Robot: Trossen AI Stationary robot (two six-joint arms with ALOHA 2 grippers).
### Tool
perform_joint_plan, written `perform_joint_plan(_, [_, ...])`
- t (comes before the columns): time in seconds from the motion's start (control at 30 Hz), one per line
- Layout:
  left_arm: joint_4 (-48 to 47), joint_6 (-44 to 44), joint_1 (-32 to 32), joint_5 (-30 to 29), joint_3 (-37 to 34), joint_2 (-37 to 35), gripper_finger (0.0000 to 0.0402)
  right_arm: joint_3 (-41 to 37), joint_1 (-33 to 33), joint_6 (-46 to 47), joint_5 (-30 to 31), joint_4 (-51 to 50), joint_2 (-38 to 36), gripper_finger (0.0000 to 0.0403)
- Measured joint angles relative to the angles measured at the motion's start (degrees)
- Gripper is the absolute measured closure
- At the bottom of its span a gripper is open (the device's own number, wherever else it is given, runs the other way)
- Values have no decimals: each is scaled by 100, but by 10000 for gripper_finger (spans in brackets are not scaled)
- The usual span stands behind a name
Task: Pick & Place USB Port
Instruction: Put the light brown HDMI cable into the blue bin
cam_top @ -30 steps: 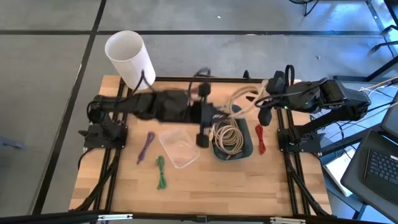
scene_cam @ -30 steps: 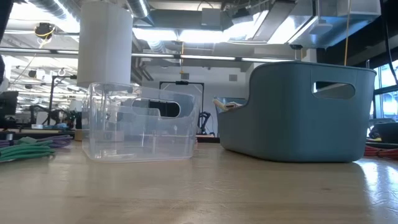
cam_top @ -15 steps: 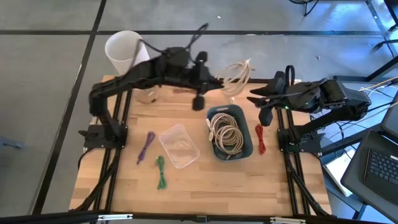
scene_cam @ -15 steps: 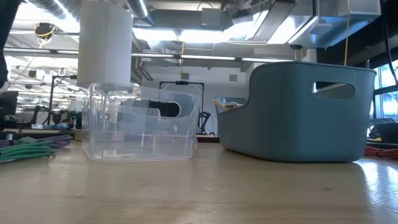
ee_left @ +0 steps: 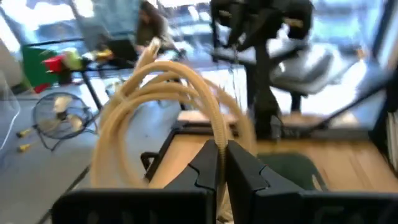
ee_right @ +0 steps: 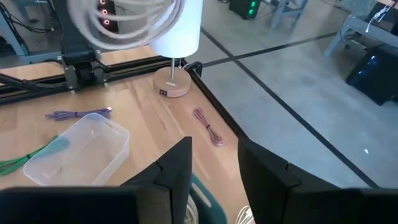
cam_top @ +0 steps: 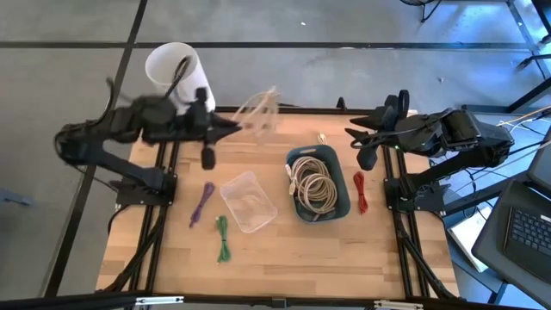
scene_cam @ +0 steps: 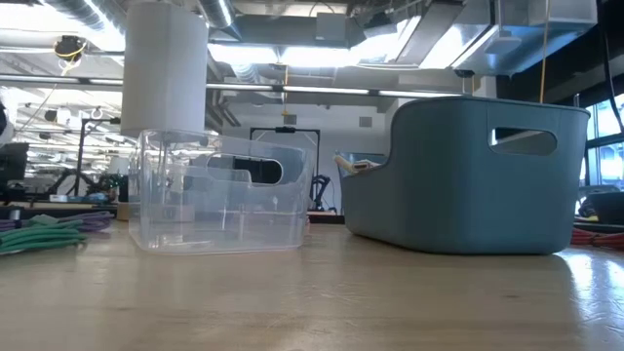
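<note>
My left gripper (cam_top: 231,129) is shut on a cream coiled USB cable (cam_top: 260,114), held in the air over the table's far left part, beside the white lamp (cam_top: 176,73). In the left wrist view the coil (ee_left: 177,84) loops up beyond the fingertips. More cream cables lie coiled in the blue bin (cam_top: 343,203). A clear plastic container (cam_top: 248,201) rests on the table left of the bin. My right gripper (cam_top: 357,139) hangs open above the far right edge, holding nothing. My left gripper pinches the coil's near side (ee_left: 221,138) between its two fingers (ee_left: 205,168); how many strands are between them I cannot tell. The fingers lie about level and point toward the table's right. The coil stands out past the fingertips, lifted clear of the table.
On the table lie a purple cable (cam_top: 203,203), a green cable (cam_top: 223,237) and a red cable (cam_top: 360,191). A pink cable (ee_right: 209,128) lies near the lamp's base (ee_right: 172,84). The near part of the table (cam_top: 284,263) is bare wood.
My left gripper has lifted the cream coil away from above the blue bin, swung over the far edge and then toward the table's left, staying shut on it. The coil hangs clear now beside the lamp. My right gripper has kept still.
</note>
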Motion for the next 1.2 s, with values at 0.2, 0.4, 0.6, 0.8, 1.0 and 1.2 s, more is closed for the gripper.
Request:
perform_joint_plan(0.2, [3477, -527, -599, -380, -2803, -1386, 395, 0, 0, -60, 3, 324, 5, 271])
perform_joint_plan(0.4, [5476, -432, -413, 268, -3479, -927, 395, -131, 0, -491, -406, 1489, 35, 271])
perform_joint_plan(0.6, [6053, -363, 26, 1359, -2906, -138, 395, -492, 0, -984, -1168, 2767, 139, 271])
perform_joint_plan(0.8, [5931, -446, 475, 2262, -2311, 576, 395, -697, 0, -1206, -1470, 3709, 373, 271])
perform_joint_plan(1.0, [5930, -486, 810, 2706, -2012, 909, 395, -706, 0, -1145, -1612, 3834, 521, 235])
perform_joint_plan(1.2, [5975, -529, 1047, 2829, -1960, 967, 395, -705, -10, -1052, -1614, 4038, 585, 181])
